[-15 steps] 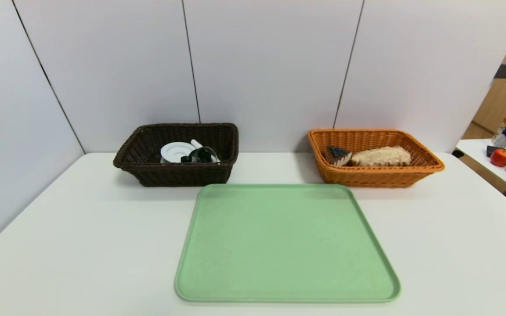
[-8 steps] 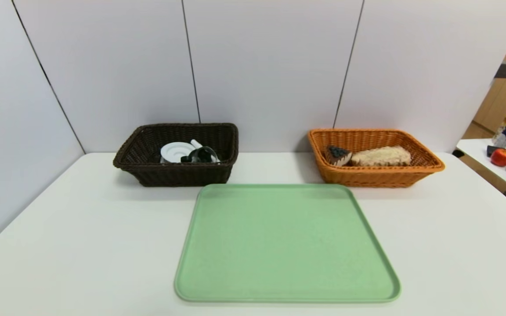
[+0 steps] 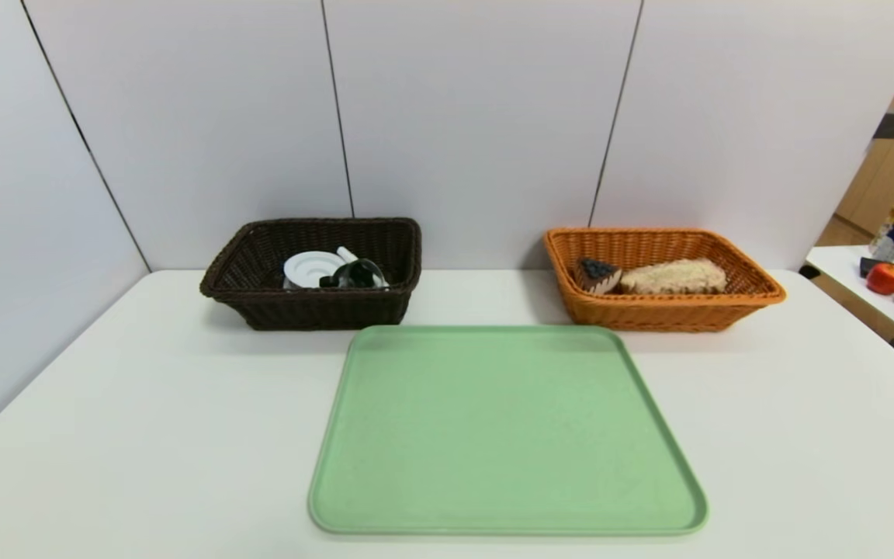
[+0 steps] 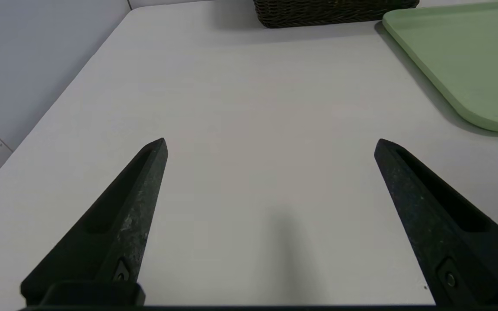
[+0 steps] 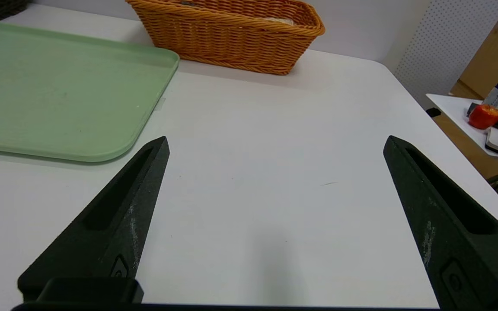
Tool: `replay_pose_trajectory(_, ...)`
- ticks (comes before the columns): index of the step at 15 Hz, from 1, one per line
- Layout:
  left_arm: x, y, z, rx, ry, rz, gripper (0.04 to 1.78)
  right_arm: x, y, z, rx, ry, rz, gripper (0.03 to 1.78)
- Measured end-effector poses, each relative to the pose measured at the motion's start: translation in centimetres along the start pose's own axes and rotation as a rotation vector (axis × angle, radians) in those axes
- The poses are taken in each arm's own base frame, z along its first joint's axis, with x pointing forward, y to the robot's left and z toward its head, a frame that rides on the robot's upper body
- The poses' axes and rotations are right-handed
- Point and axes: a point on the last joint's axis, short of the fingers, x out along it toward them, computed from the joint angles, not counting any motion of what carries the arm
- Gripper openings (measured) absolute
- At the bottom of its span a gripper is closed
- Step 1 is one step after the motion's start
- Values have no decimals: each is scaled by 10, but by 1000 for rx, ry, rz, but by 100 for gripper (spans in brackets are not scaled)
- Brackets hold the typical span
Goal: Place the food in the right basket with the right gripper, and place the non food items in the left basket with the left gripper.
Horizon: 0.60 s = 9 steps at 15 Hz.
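The dark brown left basket (image 3: pixel 257 303) holds a white plate (image 3: pixel 310 269) and a dark object (image 3: pixel 359 274). The orange right basket (image 3: pixel 757 299) holds a piece of cake with dark topping (image 3: pixel 596 274) and a pale bread loaf (image 3: pixel 673 276). The green tray (image 3: pixel 505 431) between them is bare. Neither gripper shows in the head view. My left gripper (image 4: pixel 270 141) is open and empty over the bare table, near the front left. My right gripper (image 5: pixel 276 139) is open and empty over the table at the front right, with the orange basket (image 5: pixel 231 36) ahead.
White wall panels stand behind the baskets. A side table (image 3: pixel 843 272) at the far right carries a red apple (image 3: pixel 886 278), bottles and other items. The table's right edge (image 5: pixel 448 142) lies close to my right gripper.
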Motion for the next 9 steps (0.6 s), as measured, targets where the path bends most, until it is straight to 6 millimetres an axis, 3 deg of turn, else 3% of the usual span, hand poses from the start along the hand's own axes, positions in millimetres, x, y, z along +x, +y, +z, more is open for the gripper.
replay_pose_trajectory(9,0,0,0,-14,-1,3,169,0,0,0,13,1,0,171)
